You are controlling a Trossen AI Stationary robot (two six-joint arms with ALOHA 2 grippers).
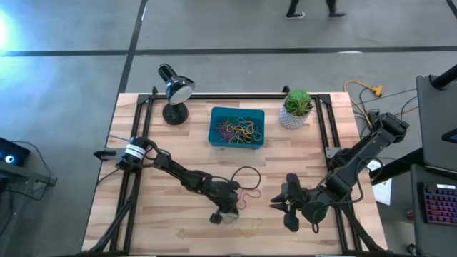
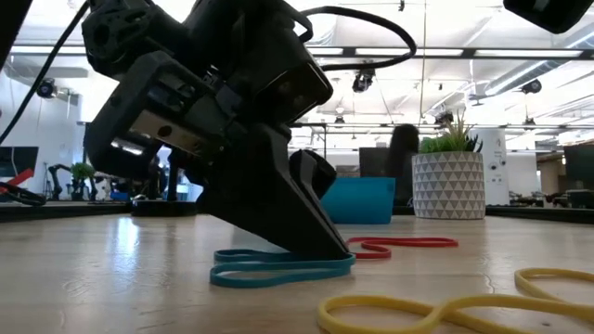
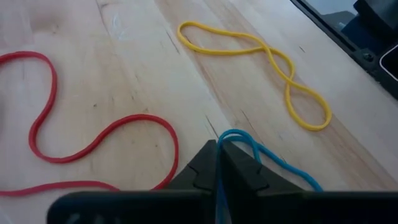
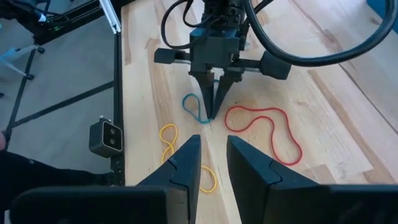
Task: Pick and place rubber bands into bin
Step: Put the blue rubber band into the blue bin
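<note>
My left gripper is down at the table near its front edge, shut on a blue rubber band. A red rubber band and a yellow one lie flat on the wood on either side of it. The right wrist view shows the same left gripper with the blue band. My right gripper hovers open a short way to the right, pointing at the left one. The teal bin sits near the far edge, with many coloured bands inside. My left gripper pinches one end of the blue band's loop between its two fingertips. The fingers come from above, slanting down, and their tips are at the tabletop. The rest of the loop lies slack on the wood.
A black desk lamp stands left of the bin and a white plant pot right of it. A black cable loops over the table beside the left gripper. Black frame rails run along the table's sides.
</note>
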